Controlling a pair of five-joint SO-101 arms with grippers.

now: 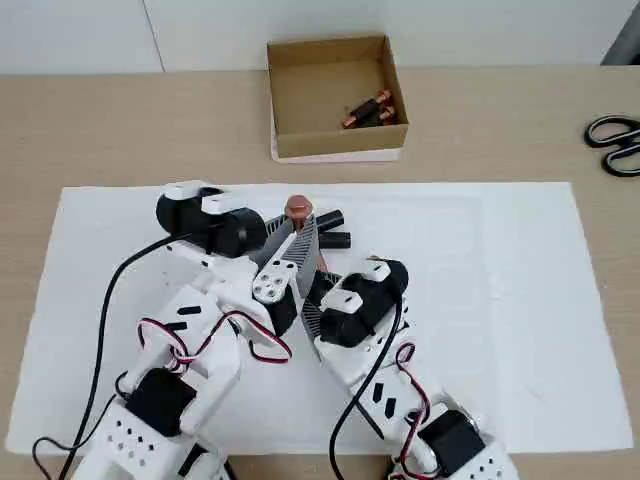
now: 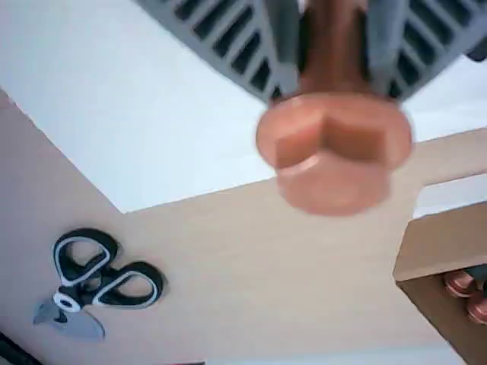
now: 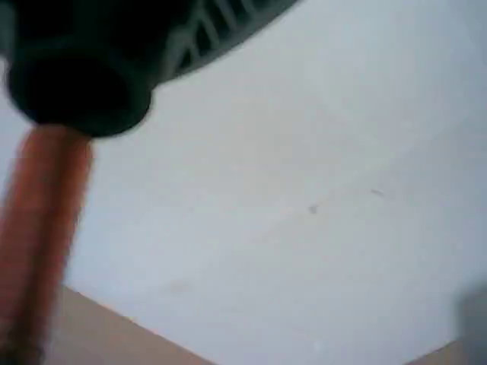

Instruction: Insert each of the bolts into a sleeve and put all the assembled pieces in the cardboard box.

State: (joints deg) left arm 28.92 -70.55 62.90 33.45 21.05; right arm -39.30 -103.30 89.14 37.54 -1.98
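- Handling, our guess: the bolt looks rigid and light. It is probably smooth and a bit slippery along the shaft, and not fragile.
- Best hold, we judge: pinch the shaft just under the head and leave the far end free to enter a sleeve. Take a sleeve around its middle so the open mouth stays clear.
- Look: the bolt is copper-coloured with a wide flanged hex head and a plain round shaft. The sleeve is a short black tube, hollow at the end.
- The left gripper is clamped on the bolt's shaft, head pointing away from the arm, above the white mat.
- The right gripper sits just beside and partly under the left one. We read it as closed around the sleeve, with a copper shaft sticking out of the sleeve's mouth.
- Two spare sleeves lie on the mat right by the gripper tips.
- The cardboard box stands on the table beyond the mat. It holds assembled pieces near its right wall.
- Scissors lie at the far right, well apart.
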